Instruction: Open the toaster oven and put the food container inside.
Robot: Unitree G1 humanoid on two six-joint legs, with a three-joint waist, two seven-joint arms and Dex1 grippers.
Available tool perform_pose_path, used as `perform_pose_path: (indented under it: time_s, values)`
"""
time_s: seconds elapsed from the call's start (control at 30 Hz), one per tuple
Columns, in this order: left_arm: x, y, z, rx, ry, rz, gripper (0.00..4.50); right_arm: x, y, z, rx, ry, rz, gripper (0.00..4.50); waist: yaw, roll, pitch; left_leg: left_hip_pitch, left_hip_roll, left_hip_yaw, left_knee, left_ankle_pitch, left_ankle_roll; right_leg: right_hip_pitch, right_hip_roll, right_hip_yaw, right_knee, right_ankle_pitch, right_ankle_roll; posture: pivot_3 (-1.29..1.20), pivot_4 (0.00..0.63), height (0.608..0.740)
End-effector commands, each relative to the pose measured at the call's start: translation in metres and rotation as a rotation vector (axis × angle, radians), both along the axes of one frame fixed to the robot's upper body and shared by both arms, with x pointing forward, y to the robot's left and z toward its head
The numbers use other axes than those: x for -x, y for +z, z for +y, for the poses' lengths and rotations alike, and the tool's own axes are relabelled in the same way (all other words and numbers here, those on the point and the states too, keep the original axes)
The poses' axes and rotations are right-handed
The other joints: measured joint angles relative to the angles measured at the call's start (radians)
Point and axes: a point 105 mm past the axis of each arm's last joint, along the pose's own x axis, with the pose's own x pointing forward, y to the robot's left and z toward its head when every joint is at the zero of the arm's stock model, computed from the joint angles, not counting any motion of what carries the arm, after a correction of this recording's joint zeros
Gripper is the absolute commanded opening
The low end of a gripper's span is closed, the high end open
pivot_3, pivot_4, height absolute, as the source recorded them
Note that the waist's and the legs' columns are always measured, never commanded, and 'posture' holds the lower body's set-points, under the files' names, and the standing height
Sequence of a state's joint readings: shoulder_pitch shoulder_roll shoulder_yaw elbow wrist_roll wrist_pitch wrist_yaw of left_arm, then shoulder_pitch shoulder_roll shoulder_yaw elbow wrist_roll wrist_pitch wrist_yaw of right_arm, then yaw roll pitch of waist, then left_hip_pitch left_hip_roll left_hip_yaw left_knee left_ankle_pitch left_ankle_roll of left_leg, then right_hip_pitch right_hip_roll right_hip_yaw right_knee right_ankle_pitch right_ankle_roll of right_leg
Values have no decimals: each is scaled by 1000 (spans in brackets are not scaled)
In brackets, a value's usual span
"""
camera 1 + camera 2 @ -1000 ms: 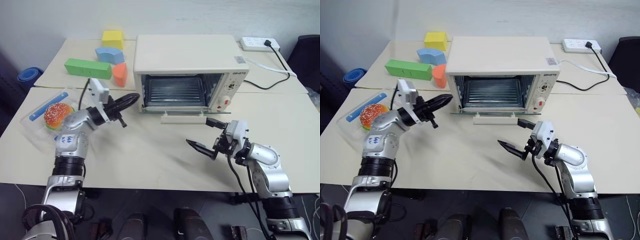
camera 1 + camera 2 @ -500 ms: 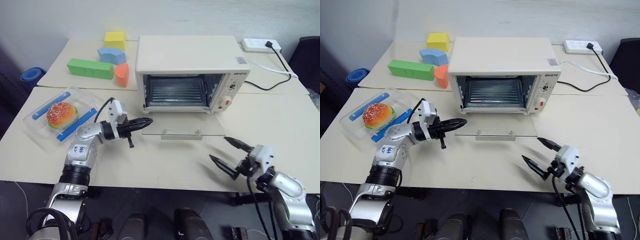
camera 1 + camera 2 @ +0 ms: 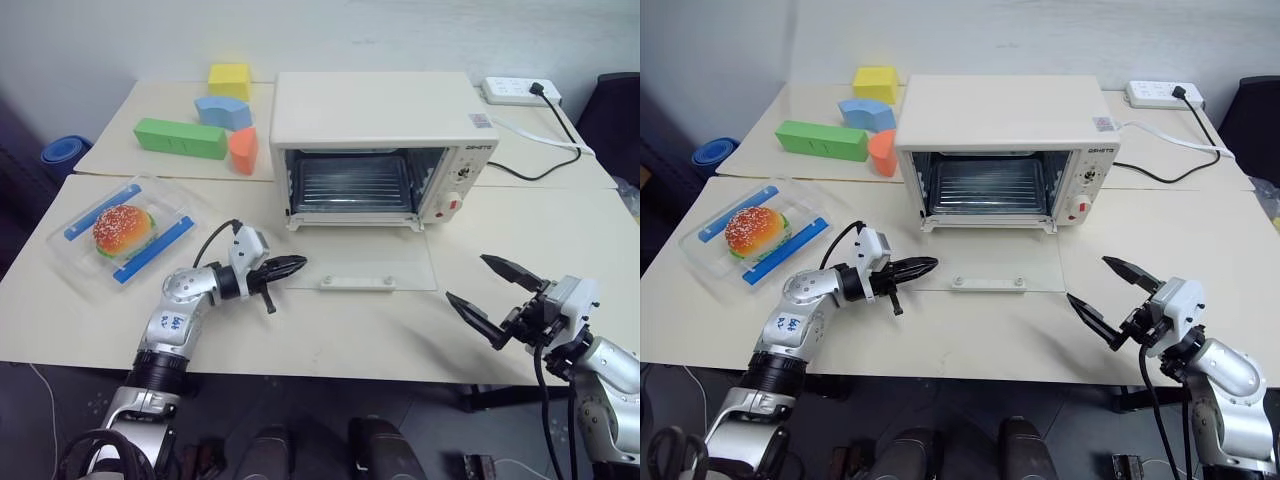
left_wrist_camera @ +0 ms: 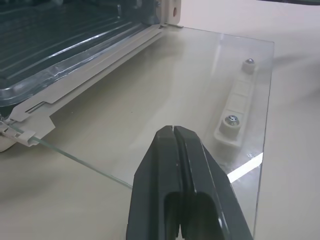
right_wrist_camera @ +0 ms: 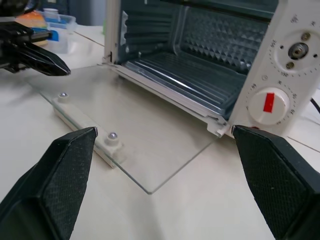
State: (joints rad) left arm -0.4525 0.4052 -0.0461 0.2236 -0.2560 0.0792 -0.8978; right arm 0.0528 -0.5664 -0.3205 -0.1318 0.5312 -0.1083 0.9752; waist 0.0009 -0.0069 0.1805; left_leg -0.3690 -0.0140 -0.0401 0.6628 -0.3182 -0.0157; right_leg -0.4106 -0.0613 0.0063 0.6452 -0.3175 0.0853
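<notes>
Left eye view: the toaster oven sits on the table with its glass door lying flat open. Left gripper, clenched and holding nothing, sits at the door's edge. Right gripper is spread wide, holding nothing. Food container rests far left.

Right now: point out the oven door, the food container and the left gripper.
oven door [image 3: 365, 262], left eye view, bare glass pane lying flat.
food container [image 3: 160, 249], left eye view, near blue side clip.
left gripper [image 3: 298, 263], left eye view, shut fingertips.
</notes>
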Motion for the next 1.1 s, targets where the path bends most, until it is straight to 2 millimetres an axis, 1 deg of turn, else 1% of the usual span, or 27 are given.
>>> perform_pose_path:
  time_s: [0.03, 0.1, 0.17, 0.27, 0.37, 0.47, 0.5, 0.6, 0.7, 0.73, 0.8, 0.83, 0.87, 0.93, 0.97, 1.03, 1.1]
  values:
    - [12, 21, 12, 130, 41, -30, 405, -1, 5, 8, -9, 75, -13, 4500, -4, 0, 0, 0, 0, 0, 0, 0, 0, 0, 0, 0, 0, 0, 0, 0, 150, 740]
    - [24, 39, 29, 220, 72, -66, 906, -3, 6, 14, -4, 108, -29, 4500, -7, 0, 0, 0, 1, 0, 0, 0, 0, -1, 1, 0, 0, 0, 0, 0, 150, 740]
    - [37, 49, 57, 255, 154, -78, 1518, -5, 6, 20, -6, 150, -27, 4500, -7, 0, 0, -1, 2, 0, 0, 0, 0, -1, 1, 0, 0, 0, 0, 0, 150, 740]
    - [59, 56, 105, 268, 353, -83, 2446, -7, 5, 30, -4, 207, -40, 4500, -9, 0, 0, 0, 3, 0, -1, -1, 0, -1, 1, 0, -1, 0, -1, 0, 150, 740]
    - [91, 52, 162, 272, 573, -60, 3363, -9, 5, 43, -14, 269, -55, 4500, -6, 0, 0, 1, 3, 0, -2, -2, 2, 0, 1, 0, -2, 0, -1, 0, 150, 740]
    - [121, 41, 205, 331, 769, -18, 4353, -7, 7, 59, -34, 354, -51, 4500, -2, 0, 0, 1, 4, 0, -2, -3, 4, 0, 0, 0, -3, -1, -1, 0, 150, 740]
    - [131, 36, 218, 347, 827, 2, 4453, -7, 8, 63, -35, 371, -60, 4500, 1, 0, 0, 0, 4, -1, -2, -3, 4, 1, 0, 0, -4, -1, -1, 0, 150, 740]
    - [154, 22, 246, 390, 977, 62, 4453, -8, 11, 69, -38, 389, -83, 4500, 7, 0, 0, 1, 3, -2, -2, -4, 5, 2, -1, -1, -6, -1, -1, 0, 150, 740]
    - [168, 11, 272, 425, 1129, 117, 4453, -8, 13, 71, -42, 377, -113, 4500, 10, 0, 0, 0, 3, -2, -2, -5, 5, 3, -1, -1, -7, -1, -1, 0, 150, 740]
    - [168, 12, 280, 454, 1168, 126, 4453, -8, 18, 69, -43, 355, -173, 4500, 10, 0, 0, 1, 3, -2, -2, -5, 5, 3, -1, -1, -7, -1, -2, 0, 150, 740]
    - [163, 18, 292, 500, 1227, 148, 4453, -9, 20, 68, -32, 332, -214, 4500, 11, 0, 0, 1, 3, -3, -2, -5, 5, 2, 0, -2, -7, -1, -2, 0, 150, 740]
    - [159, 24, 293, 517, 1230, 155, 4453, -9, 19, 68, -28, 333, -206, 4500, 12, -1, 0, 1, 3, -3, -2, -5, 5, 2, 0, -2, -7, -1, -2, 0, 150, 740]
    - [153, 32, 293, 531, 1217, 162, 4453, -9, 17, 68, -29, 336, -194, 4500, 14, -2, -1, 1, 3, -3, -2, -5, 5, 2, 0, -2, -7, -1, -2, 0, 150, 740]
    - [138, 54, 289, 594, 1152, 173, 4453, -8, 18, 68, -35, 347, -186, 4500, 16, -3, -2, 1, 3, -4, -2, -5, 5, 3, -1, -2, -7, -1, -2, 0, 150, 740]
    - [134, 60, 288, 614, 1135, 190, 4453, -8, 19, 68, -38, 352, -184, 4500, 16, -3, -2, 0, 3, -4, -2, -5, 5, 3, -1, -2, -6, -1, -2, 0, 150, 740]
    - [124, 65, 290, 627, 1137, 289, 4453, -7, 24, 70, -58, 361, -189, 4500, 11, -3, -2, 1, 3, -3, -2, -5, 4, 2, -1, -2, -6, -1, -2, 0, 150, 740]
    - [118, 61, 294, 616, 1177, 401, 4453, -6, 28, 73, -71, 374, -194, 4500, 0, -2, -1, 1, 3, -3, -3, -5, 4, 1, -1, -2, -5, -1, -2, 0, 150, 740]
